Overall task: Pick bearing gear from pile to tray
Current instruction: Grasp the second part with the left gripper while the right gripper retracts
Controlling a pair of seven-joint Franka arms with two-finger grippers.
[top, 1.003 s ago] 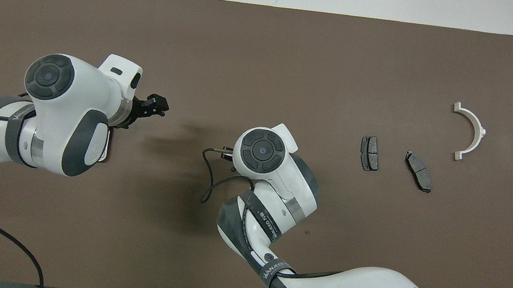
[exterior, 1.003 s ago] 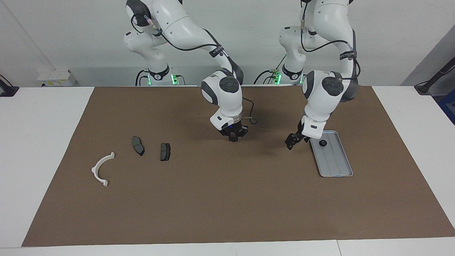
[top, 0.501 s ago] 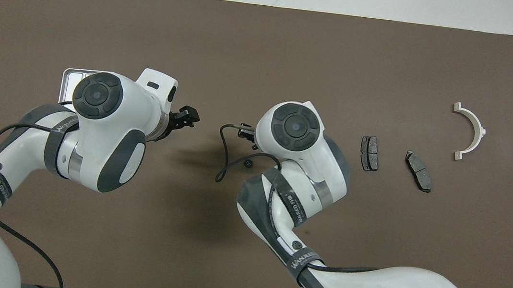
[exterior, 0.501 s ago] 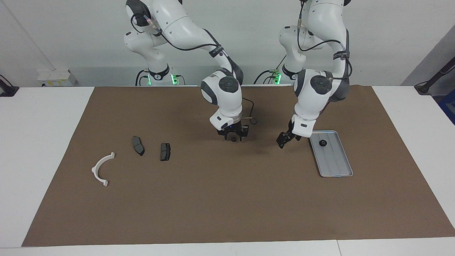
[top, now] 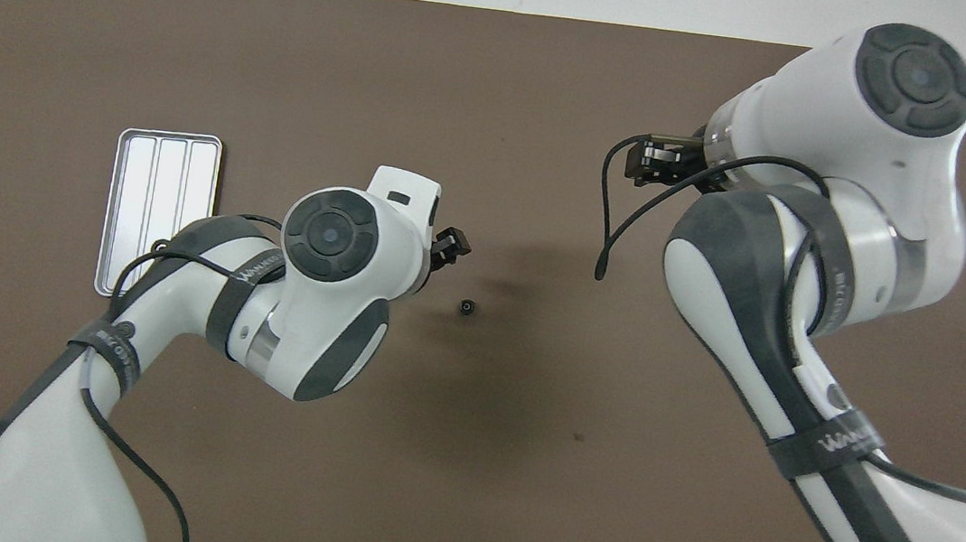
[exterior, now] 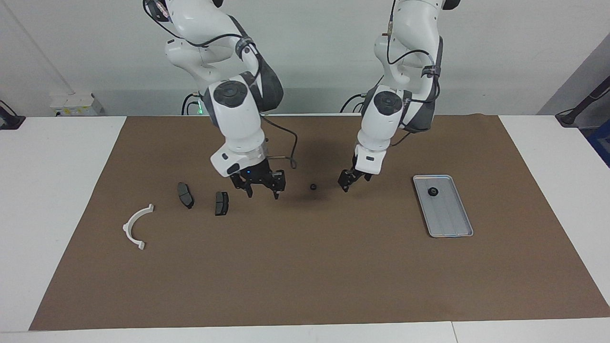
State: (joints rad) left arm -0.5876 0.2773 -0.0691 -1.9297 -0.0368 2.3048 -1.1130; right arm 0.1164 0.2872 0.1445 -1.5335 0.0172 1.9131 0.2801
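Left claw (exterior: 349,183) hovering open beside small black round bearing gear (exterior: 313,186) awaiting transfer; another gear (exterior: 432,192) sitting in shallow silver metal tray (exterior: 455,228).

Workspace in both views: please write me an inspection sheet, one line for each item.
Surface: brown mat on a white table.
Job's things: one small black round gear lies on the mat between the two grippers; another black round gear lies in the shallow silver-grey metal tray.
Clutter: two dark grey brake pads and a white curved bracket toward the right arm's end.
Grippers: right gripper open, empty, raised over the mat beside the pads; left gripper open, empty, low beside the loose gear.
Cables: black cable loops at the right wrist; black cable runs along the left arm.
Surroundings: white wall; a white box at the left and a blue container at the right edge.
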